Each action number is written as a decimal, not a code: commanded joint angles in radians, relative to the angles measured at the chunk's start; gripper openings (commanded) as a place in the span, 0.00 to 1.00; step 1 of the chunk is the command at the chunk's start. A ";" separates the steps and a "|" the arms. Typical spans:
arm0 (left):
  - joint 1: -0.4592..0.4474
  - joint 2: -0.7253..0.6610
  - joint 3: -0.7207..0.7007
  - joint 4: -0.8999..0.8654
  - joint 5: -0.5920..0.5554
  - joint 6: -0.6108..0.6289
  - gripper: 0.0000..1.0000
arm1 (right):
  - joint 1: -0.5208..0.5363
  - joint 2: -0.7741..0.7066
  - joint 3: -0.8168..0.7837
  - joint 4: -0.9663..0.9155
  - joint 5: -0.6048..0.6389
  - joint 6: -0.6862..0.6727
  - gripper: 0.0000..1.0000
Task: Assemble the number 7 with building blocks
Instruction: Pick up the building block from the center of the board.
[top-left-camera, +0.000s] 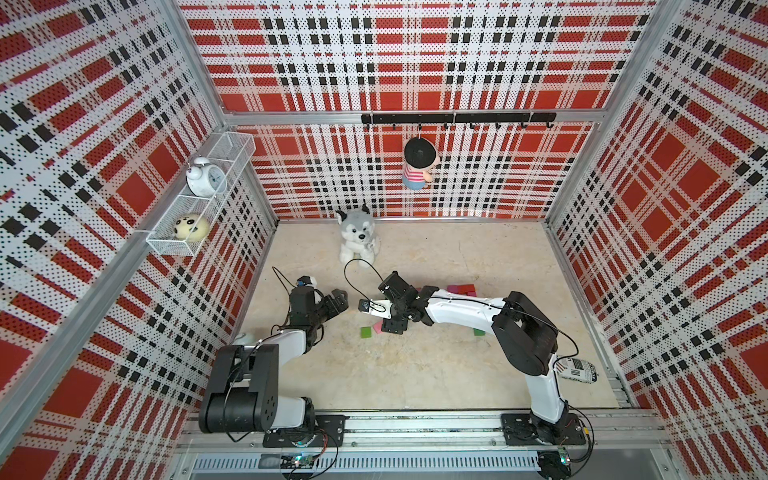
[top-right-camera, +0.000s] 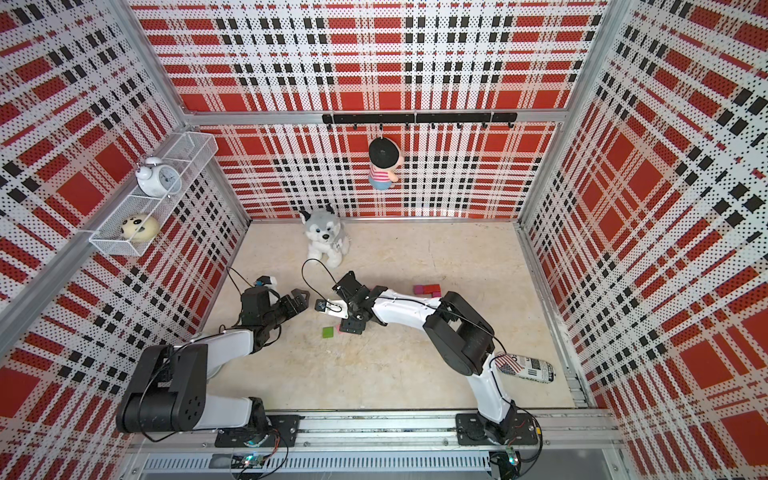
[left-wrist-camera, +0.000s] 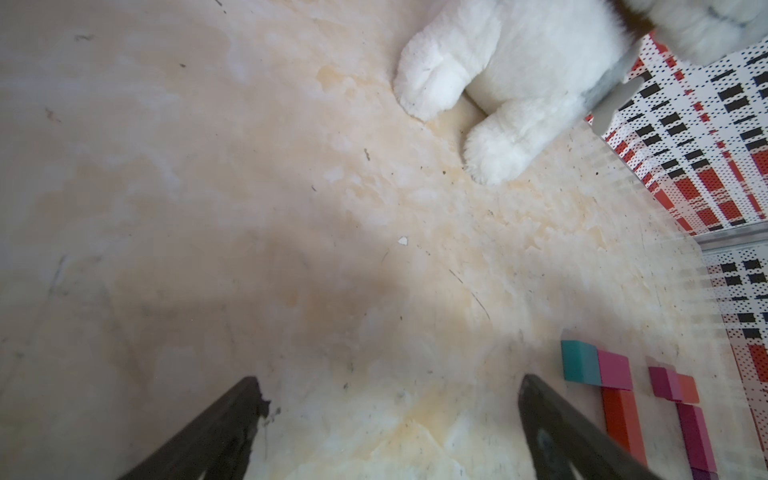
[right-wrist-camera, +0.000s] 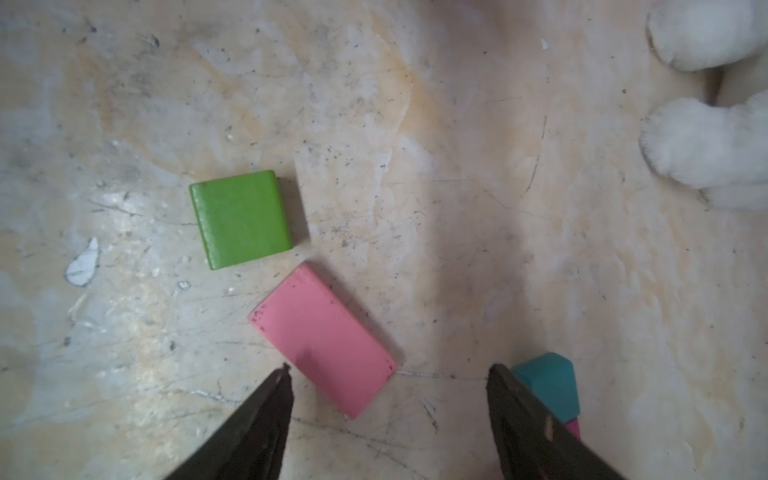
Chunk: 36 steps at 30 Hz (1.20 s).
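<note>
My right gripper (top-left-camera: 388, 308) (right-wrist-camera: 390, 374) hangs open just above the table with nothing between its fingers. A pink block (right-wrist-camera: 324, 338) lies flat close to one finger, and a green block (right-wrist-camera: 241, 220) (top-left-camera: 366, 332) sits just beyond it. A teal block (right-wrist-camera: 548, 382) shows behind the other finger. In the left wrist view, teal (left-wrist-camera: 579, 361) and magenta (left-wrist-camera: 615, 370) blocks sit side by side with a red-orange block (left-wrist-camera: 623, 419) running down from the magenta one, like the number 7. More blocks (top-left-camera: 461, 289) lie beside them. My left gripper (top-left-camera: 338, 301) (left-wrist-camera: 390, 380) is open and empty.
A plush dog (top-left-camera: 357, 239) sits at the back of the table, its paws (left-wrist-camera: 436, 83) ahead of my left gripper. A printed can (top-right-camera: 528, 368) lies by the right arm's base. Another green block (top-left-camera: 478, 331) peeks out by the right elbow. Plaid walls enclose the table.
</note>
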 joint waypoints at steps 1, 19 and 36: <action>0.025 0.015 -0.021 0.046 0.046 -0.012 0.98 | -0.003 0.017 0.005 0.004 -0.059 -0.057 0.77; 0.046 0.021 -0.053 0.090 0.081 -0.045 0.98 | -0.008 0.096 0.057 -0.072 -0.130 -0.123 0.64; 0.058 0.017 -0.064 0.110 0.098 -0.052 0.98 | -0.011 0.171 0.102 -0.220 -0.066 -0.098 0.33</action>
